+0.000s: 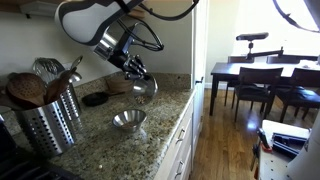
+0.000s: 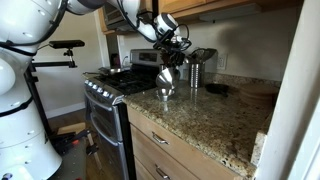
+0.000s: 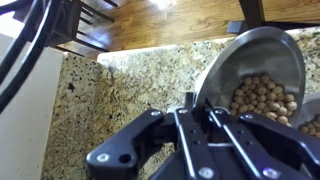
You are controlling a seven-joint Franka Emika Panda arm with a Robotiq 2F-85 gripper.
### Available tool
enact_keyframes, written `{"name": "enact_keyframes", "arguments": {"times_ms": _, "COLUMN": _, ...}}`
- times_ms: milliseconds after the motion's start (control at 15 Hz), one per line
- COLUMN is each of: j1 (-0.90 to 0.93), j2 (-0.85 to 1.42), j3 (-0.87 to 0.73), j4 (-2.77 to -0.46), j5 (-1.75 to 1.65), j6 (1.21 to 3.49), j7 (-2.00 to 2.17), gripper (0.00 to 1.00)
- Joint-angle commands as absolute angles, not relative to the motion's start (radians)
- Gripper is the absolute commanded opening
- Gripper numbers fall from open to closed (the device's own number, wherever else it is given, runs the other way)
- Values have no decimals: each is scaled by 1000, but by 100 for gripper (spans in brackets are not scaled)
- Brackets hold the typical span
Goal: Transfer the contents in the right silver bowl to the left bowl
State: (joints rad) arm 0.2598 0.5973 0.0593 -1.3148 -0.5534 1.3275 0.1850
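Note:
My gripper (image 1: 135,70) is shut on the rim of a silver bowl (image 1: 146,87) and holds it tilted in the air above the granite counter (image 1: 100,140). In the wrist view the held bowl (image 3: 255,55) is tipped and holds many small round tan pieces (image 3: 262,98); my jaws (image 3: 185,105) pinch its rim. A second silver bowl (image 1: 128,120) stands upright on the counter below and in front of the held one. In an exterior view the held bowl (image 2: 166,78) hangs just over the counter bowl (image 2: 163,94). The wrist view's right edge shows a few more tan pieces (image 3: 310,122).
A perforated metal utensil holder (image 1: 45,125) with wooden spoons stands on the counter. A dark flat item (image 1: 95,98) lies near the wall. A metal canister (image 2: 197,68) and a stove (image 2: 110,85) flank the bowls. A dining table with chairs (image 1: 262,75) stands beyond.

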Motion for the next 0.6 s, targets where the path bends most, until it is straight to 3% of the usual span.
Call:
{"name": "enact_keyframes", "arguments": {"times_ms": 0, "j1": 262, "j2": 510, "j3": 60, "j4": -1436, "j5": -529, "j6": 1369, "j7": 220, "gripper": 8}}
{"name": "enact_keyframes", "arguments": {"times_ms": 533, "j1": 292, "j2": 532, "j3": 64, "j4": -1415, "j5": -553, "j6": 1323, "j7": 200, "gripper": 8}}
